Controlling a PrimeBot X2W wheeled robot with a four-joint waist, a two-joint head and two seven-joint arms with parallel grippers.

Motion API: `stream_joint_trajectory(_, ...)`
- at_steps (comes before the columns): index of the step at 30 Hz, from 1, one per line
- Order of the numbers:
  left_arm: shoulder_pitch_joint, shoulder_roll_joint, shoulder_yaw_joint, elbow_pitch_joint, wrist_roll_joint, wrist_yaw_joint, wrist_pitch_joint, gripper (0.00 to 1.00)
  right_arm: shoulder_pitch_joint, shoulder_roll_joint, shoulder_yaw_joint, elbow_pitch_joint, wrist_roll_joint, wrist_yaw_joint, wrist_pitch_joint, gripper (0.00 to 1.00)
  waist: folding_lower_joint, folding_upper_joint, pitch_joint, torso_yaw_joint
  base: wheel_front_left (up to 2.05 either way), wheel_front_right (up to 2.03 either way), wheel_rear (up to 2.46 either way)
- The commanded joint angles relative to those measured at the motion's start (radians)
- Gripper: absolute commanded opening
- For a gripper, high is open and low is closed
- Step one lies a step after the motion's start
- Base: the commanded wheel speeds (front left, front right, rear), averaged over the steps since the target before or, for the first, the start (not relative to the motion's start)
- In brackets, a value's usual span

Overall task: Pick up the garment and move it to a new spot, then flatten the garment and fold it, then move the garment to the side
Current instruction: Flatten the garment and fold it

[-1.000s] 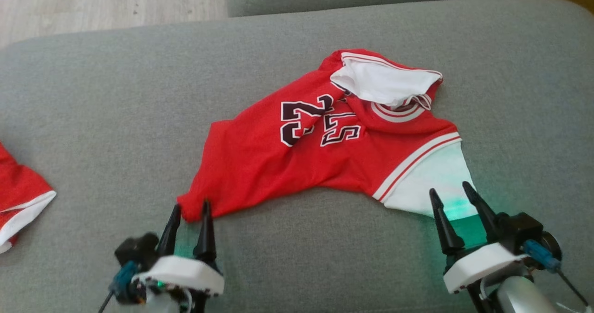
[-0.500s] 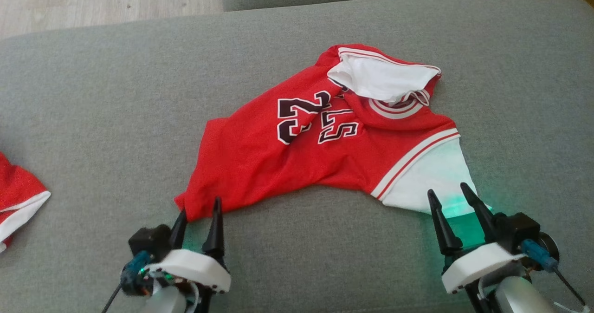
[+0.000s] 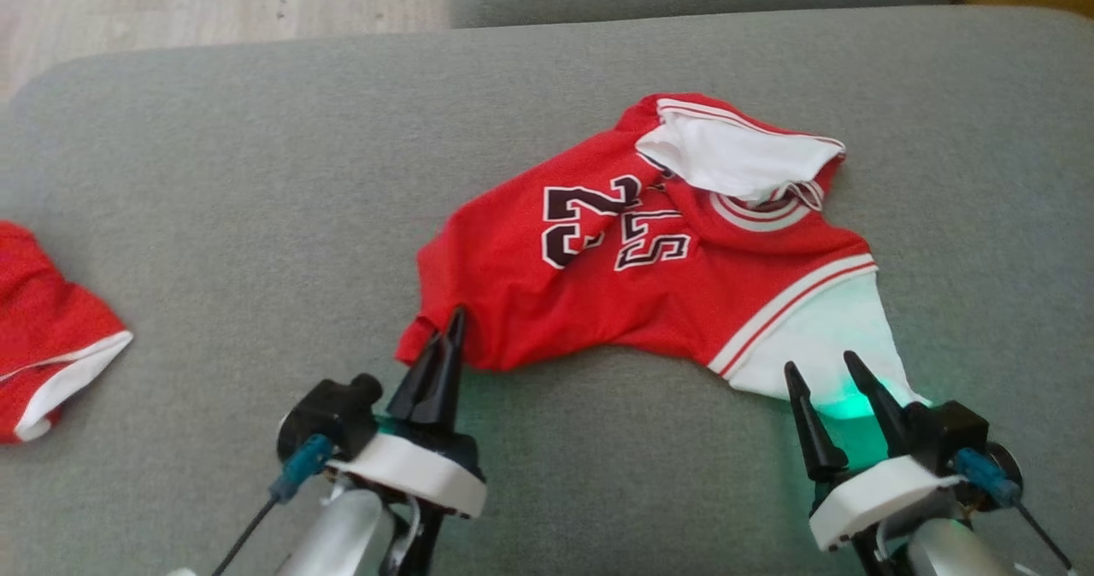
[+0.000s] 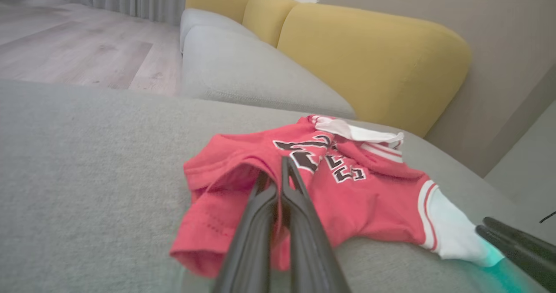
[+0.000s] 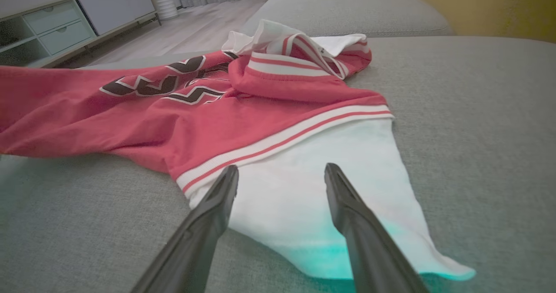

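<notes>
Left gripper (image 3: 455,326) is clamped on the near corner of the crumpled red-and-white fabric jersey (image 3: 598,302). Right gripper (image 3: 820,369) has its 2 fingers spread, seemingly resting on the white sleeve (image 3: 825,332).

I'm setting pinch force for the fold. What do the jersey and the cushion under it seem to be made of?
The jersey looks like a soft, thin knit, perhaps cotton or polyester: matte red and white, wrinkling and draping freely, with a stitched hem. The cushion looks like woven upholstery cloth: matte grey with a fine, grainy weave.
</notes>
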Motion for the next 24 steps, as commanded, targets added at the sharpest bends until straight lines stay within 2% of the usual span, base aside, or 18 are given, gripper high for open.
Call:
stream_joint_trajectory(1,-0.019,0.005,0.007,-0.06,0.0,0.002,-0.005,0.0,-0.003,0.007,0.015,-0.019,0.011,0.003,-0.004,1.0,0.0,0.0,-0.002,0.02,0.0,0.0,0.0)
stream_joint_trajectory(7,-0.02,-0.005,-0.086,-0.101,-0.061,0.002,-0.005,0.0,-0.023,0.024,0.021,-0.01,0.018,0.003,-0.004,1.0,0.0,0.0,0.019,0.045,0.0,0.0,0.0)
stream_joint_trajectory(11,-0.029,-0.012,-0.097,-0.123,-0.124,0.002,-0.005,0.0,-0.032,0.028,0.024,-0.004,0.024,0.003,-0.004,1.0,0.0,0.0,0.035,0.055,0.0,0.0,0.0)
stream_joint_trajectory(15,-0.057,-0.014,-0.016,-0.098,-0.174,0.002,-0.005,0.06,-0.047,0.026,0.032,0.001,0.027,0.003,-0.004,1.0,0.0,0.0,0.06,0.053,0.0,0.0,0.0)
stream_joint_trajectory(18,-0.102,-0.012,0.104,-0.021,-0.167,0.002,-0.005,0.04,-0.069,0.022,0.05,0.006,0.032,0.003,-0.004,1.0,0.0,0.0,0.093,0.036,0.0,0.0,0.0)
stream_joint_trajectory(24,-0.196,-0.009,0.242,0.122,-0.172,0.002,-0.005,0.06,-0.107,0.019,0.068,0.016,0.037,0.003,-0.004,1.0,0.0,0.0,0.149,-0.003,0.0,0.0,0.0)
